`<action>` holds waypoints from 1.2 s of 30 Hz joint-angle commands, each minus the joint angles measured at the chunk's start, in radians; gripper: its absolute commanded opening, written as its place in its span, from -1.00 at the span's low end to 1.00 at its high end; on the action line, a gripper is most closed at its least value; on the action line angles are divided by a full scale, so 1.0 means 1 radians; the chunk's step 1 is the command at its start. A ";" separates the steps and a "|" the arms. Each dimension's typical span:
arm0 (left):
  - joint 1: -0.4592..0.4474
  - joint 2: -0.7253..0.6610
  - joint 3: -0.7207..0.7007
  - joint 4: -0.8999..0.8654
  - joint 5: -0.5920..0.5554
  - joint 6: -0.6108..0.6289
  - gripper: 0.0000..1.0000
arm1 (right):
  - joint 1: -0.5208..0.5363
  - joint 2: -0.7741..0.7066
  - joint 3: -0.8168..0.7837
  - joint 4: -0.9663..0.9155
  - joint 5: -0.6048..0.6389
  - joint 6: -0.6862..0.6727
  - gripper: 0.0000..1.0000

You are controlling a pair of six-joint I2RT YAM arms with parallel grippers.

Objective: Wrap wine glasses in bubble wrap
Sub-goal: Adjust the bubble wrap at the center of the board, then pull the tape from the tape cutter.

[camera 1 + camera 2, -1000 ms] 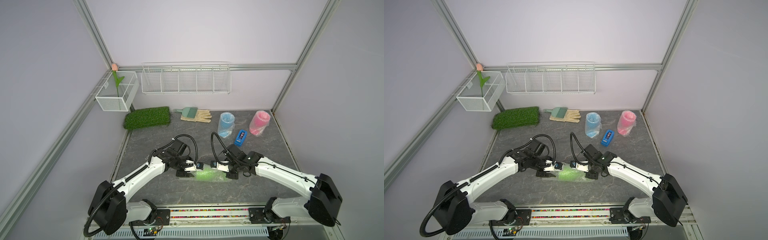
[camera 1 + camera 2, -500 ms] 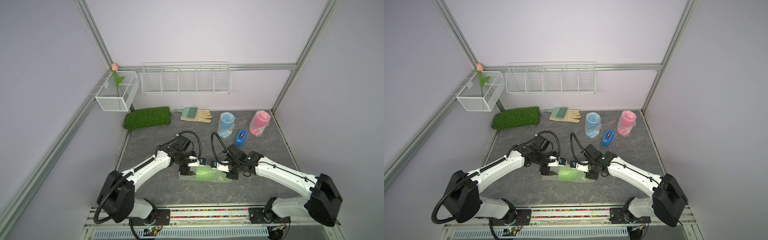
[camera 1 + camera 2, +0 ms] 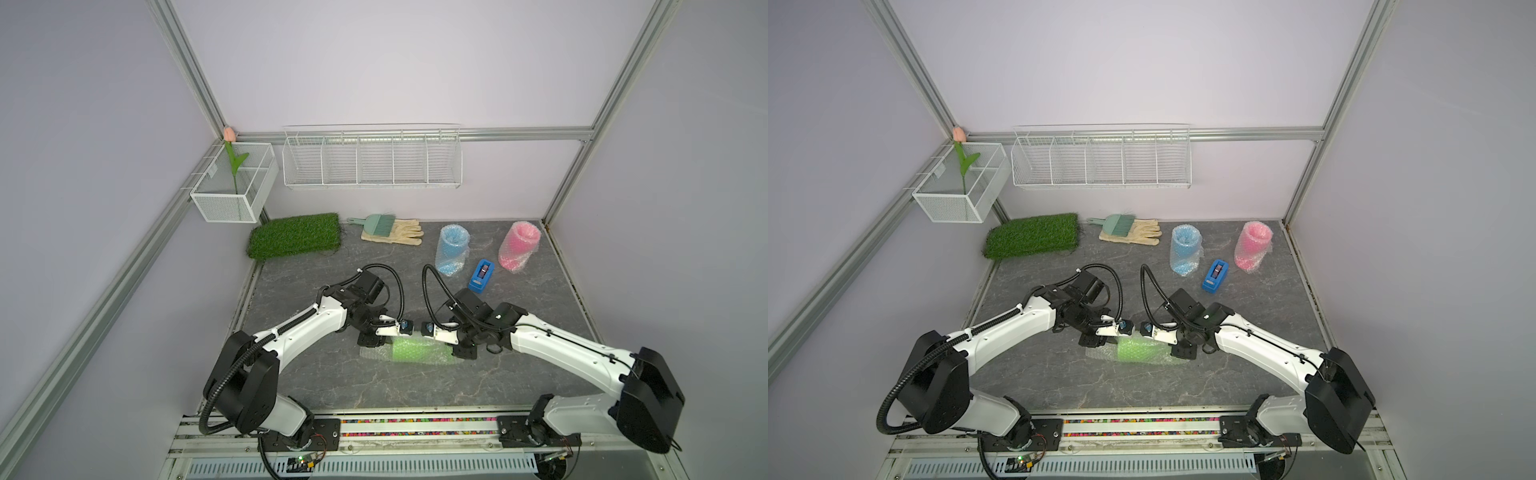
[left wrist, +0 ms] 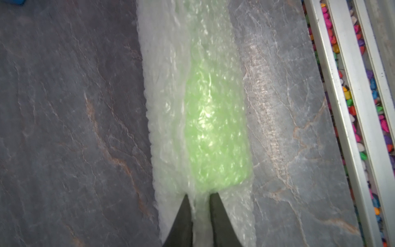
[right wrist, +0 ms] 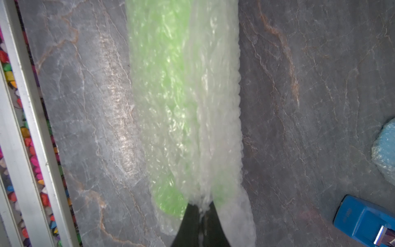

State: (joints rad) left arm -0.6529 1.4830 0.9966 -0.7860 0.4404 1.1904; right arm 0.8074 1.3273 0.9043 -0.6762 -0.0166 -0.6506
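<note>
Left gripper (image 4: 199, 198): two dark fingers drawn close together, pinching a fold of whitish translucent bubble wrap (image 4: 166, 107) at one end of a rolled bundle.
Right gripper (image 5: 202, 206): fingers almost touching, clamped on a ridge of the same bubble wrap at the opposite end.
Lime green plastic goblet (image 3: 419, 350): lying on its side, rolled inside the wrap, at 6 o'clock on the grey stone-patterned table (image 3: 415, 386), between the two grippers.
Sky blue plastic goblet (image 3: 452, 249): wrapped, standing at 1 o'clock, well apart from the bundle.
Hot pink plastic goblet (image 3: 519, 247): wrapped, standing at 2 o'clock, near the right wall.
Blue tape dispenser (image 3: 481, 276): on the table between those two goblets.
Green turf mat (image 3: 295, 235): 11 o'clock corner.
Cream work glove (image 3: 399, 233): 12 o'clock, with a teal hand brush (image 3: 376, 224) across it.
White wire basket (image 3: 372, 160): on the back wall.
White mesh box (image 3: 232, 195): on the left wall, holding an artificial tulip (image 3: 229, 135).
In the way: in both top views the arms' wrists cover the fingertips and the bundle's far edge.
Hard to make out: the green goblet's stem and foot blur under the wrap layers. The right wrist view cuts off the blue goblet and the tape dispenser.
</note>
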 commanded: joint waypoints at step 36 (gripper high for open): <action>-0.002 -0.257 -0.140 -0.016 -0.162 -0.082 -0.90 | -0.817 0.279 -0.102 0.924 -0.498 1.417 -0.15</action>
State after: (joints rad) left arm -0.6548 1.2613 0.8818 -0.8162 0.2916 1.0996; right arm 0.0204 1.5398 0.7708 0.0803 -0.4171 0.6205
